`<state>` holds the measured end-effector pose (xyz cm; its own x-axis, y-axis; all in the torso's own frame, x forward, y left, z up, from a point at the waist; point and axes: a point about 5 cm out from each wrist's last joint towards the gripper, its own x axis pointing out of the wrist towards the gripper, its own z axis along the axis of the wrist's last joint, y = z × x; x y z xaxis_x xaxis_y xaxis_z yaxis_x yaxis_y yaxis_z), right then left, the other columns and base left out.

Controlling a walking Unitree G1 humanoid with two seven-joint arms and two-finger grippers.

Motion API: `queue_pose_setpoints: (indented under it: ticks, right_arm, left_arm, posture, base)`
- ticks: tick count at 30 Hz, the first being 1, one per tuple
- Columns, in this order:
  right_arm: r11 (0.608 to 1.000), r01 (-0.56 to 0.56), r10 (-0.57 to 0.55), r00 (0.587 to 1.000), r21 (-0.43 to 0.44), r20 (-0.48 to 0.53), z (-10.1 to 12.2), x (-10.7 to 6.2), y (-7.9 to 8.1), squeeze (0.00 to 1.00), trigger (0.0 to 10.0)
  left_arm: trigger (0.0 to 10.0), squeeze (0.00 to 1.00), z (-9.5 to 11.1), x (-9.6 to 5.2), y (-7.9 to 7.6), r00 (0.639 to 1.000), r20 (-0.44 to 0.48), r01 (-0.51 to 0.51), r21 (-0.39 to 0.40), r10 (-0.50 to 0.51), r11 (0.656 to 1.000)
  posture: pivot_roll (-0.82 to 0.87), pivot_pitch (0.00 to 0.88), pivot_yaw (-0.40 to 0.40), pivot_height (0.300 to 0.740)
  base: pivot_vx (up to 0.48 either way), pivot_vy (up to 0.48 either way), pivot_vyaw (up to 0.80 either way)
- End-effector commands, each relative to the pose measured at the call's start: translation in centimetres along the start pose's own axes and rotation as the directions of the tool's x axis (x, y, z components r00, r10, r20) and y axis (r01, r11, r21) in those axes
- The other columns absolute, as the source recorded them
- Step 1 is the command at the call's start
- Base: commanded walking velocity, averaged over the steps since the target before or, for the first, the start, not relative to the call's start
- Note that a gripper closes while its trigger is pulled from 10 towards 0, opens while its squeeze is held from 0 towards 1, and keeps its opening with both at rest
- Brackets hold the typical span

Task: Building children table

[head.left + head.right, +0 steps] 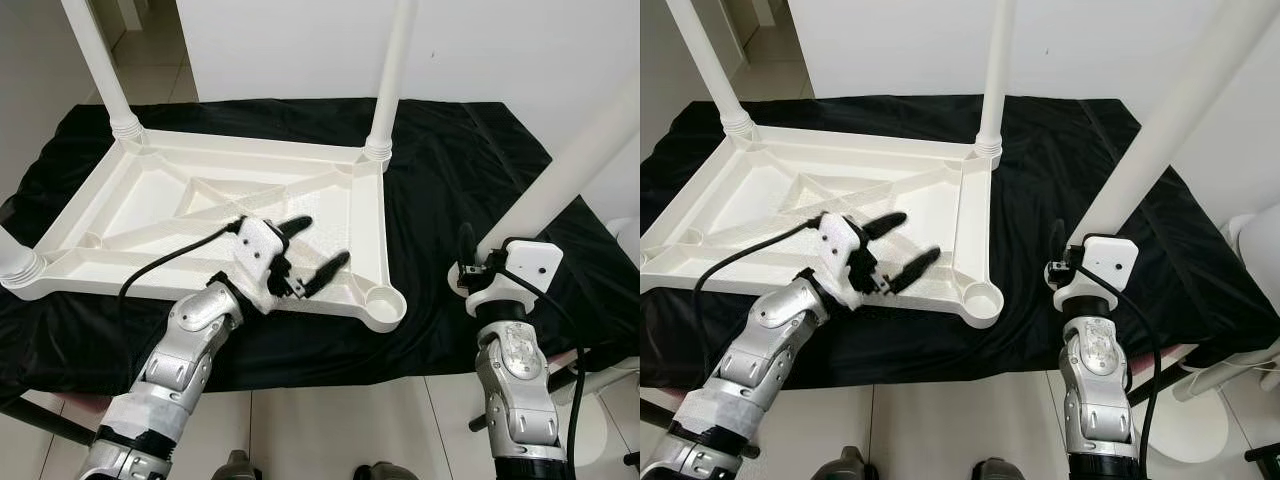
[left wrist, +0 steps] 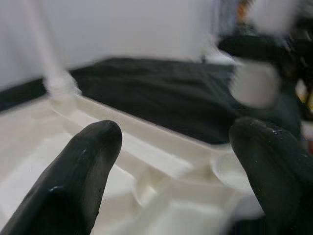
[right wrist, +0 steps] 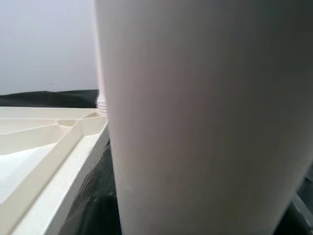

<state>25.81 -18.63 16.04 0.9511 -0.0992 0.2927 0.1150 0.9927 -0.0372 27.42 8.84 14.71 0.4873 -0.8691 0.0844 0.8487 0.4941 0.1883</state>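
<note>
1. The white table top point(image 1: 200, 215) lies upside down on a black cloth point(image 1: 450, 180). Its ribbed underside faces up, and its near long rim runs just short of the cloth's front edge.
2. Two far corners carry screwed-in white legs point(image 1: 392, 75) standing upright. A third leg's base point(image 1: 15, 262) sits at the near left corner.
3. The near right corner has an open round socket point(image 1: 383, 300) with nothing in it. Bare black cloth separates this corner from the right arm.
4. The left gripper point(image 1: 310, 250) reaches from the front over the near rim, its silver forearm angled up and to the right. Its two black fingers point(image 2: 83, 171) are spread apart with nothing between them, pointing toward the socket corner.
5. The right gripper point(image 1: 1070, 265) is held about level over the cloth, to the right of the table top. It is clamped around the lower end of a loose white leg point(image 1: 1170, 120), which leans up and to the right.
6. Behind the cloth stands a white wall point(image 1: 300, 40). Pale floor tiles point(image 1: 330, 430) show in front, below the cloth's edge.
</note>
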Motion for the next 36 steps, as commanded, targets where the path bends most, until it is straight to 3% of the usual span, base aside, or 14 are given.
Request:
queue_pose_setpoints:
  ticks: [1,7,18,22,32,36]
  right_arm:
    - [1.000,-0.005,0.005,1.000,-0.011,0.025,0.5,0.0,-0.1,0.00,10.0]
    - [1.000,0.009,-0.009,1.000,-0.018,0.023,0.5,-0.1,-0.4,0.00,10.0]
    - [1.000,0.010,-0.010,1.000,-0.023,0.021,0.5,-0.2,-0.4,0.00,10.0]
    - [0.999,0.008,-0.007,1.000,-0.032,0.025,0.6,-0.1,-0.5,0.00,10.0]
    - [0.999,0.000,0.001,1.000,-0.035,0.028,0.6,0.1,-0.4,0.00,10.0]
    - [0.999,-0.003,0.004,1.000,-0.037,0.029,0.6,0.1,-0.4,0.00,10.0]
  left_arm:
    - [10.0,0.00,-0.6,-0.1,-1.0,0.990,-0.040,0.131,-0.022,-0.132,0.991]
    - [10.0,0.00,-2.0,-0.3,-1.3,0.965,-0.171,0.200,-0.020,-0.201,0.980]
    - [10.0,0.00,-2.6,0.0,-0.2,0.958,-0.250,0.147,0.010,-0.140,0.989]
    - [10.0,0.00,-3.6,0.1,1.0,0.934,-0.351,0.089,0.032,-0.072,0.996]
    - [10.0,0.00,-4.3,-0.8,1.0,0.872,-0.469,0.196,0.073,-0.140,0.978]
    - [10.0,0.00,-4.4,-0.9,1.5,0.859,-0.496,0.195,0.082,-0.130,0.977]
  posture:
    - [0.01,0.000,-0.008,0.740]
    - [0.00,0.000,0.004,0.740]
    - [0.00,0.000,0.004,0.740]
    - [0.00,0.000,0.001,0.740]
    - [0.00,0.000,0.000,0.740]
    - [0.00,0.000,0.003,0.740]
  base:
    - [0.000,0.000,0.00]
    - [0.000,0.000,0.00]
    - [0.000,0.000,0.00]
    - [0.000,0.000,0.00]
    - [0.000,0.000,0.00]
    - [0.000,0.000,0.00]
